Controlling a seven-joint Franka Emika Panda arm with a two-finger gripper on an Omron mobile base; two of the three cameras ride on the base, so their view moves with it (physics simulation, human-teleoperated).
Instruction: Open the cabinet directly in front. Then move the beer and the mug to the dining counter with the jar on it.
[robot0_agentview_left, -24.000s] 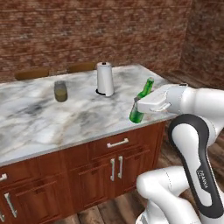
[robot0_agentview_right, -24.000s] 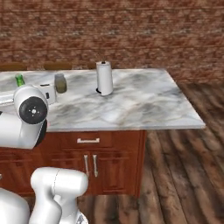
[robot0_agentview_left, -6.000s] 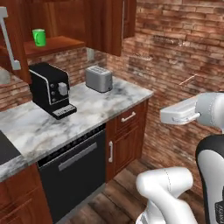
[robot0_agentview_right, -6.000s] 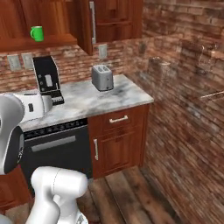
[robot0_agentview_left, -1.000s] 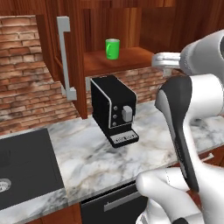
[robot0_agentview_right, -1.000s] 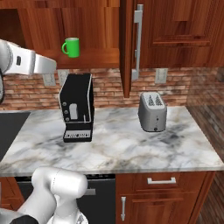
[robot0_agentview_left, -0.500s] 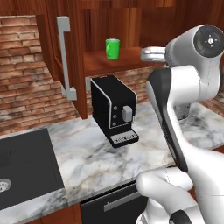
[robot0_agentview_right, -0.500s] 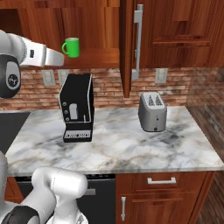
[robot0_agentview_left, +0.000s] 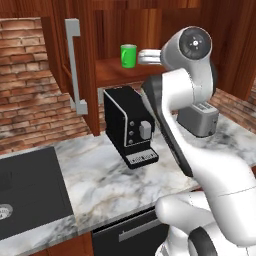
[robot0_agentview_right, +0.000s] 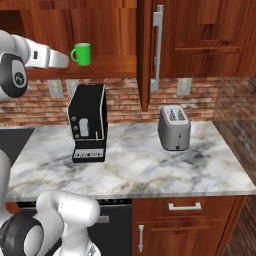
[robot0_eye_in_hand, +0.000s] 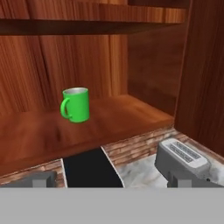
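Note:
The upper cabinet (robot0_agentview_left: 55, 60) stands open, its doors (robot0_agentview_right: 145, 50) swung out with their grey bar handles (robot0_agentview_right: 158, 45) showing. The green mug (robot0_agentview_left: 128, 55) (robot0_agentview_right: 81, 54) (robot0_eye_in_hand: 76, 105) stands upright on the lower shelf (robot0_eye_in_hand: 109, 127), handle to its left in the hand view. My gripper (robot0_agentview_left: 141, 57) (robot0_agentview_right: 66, 60) (robot0_eye_in_hand: 109, 183) hovers at shelf height a short way from the mug, not touching it. It is open and empty, the fingertips (robot0_eye_in_hand: 37, 180) wide apart. The beer, the jar and the dining counter are out of view.
A black coffee machine (robot0_agentview_left: 130, 127) (robot0_agentview_right: 89, 122) stands on the marble counter (robot0_agentview_right: 150, 170) right below the shelf. A grey toaster (robot0_agentview_right: 174, 127) (robot0_agentview_left: 200, 117) sits further right. A black sink (robot0_agentview_left: 25, 185) lies at the left. The open doors flank the shelf opening.
The arm has swung in towards the shelf, bringing the hand close beside the mug. The mug and the cabinet doors have not moved.

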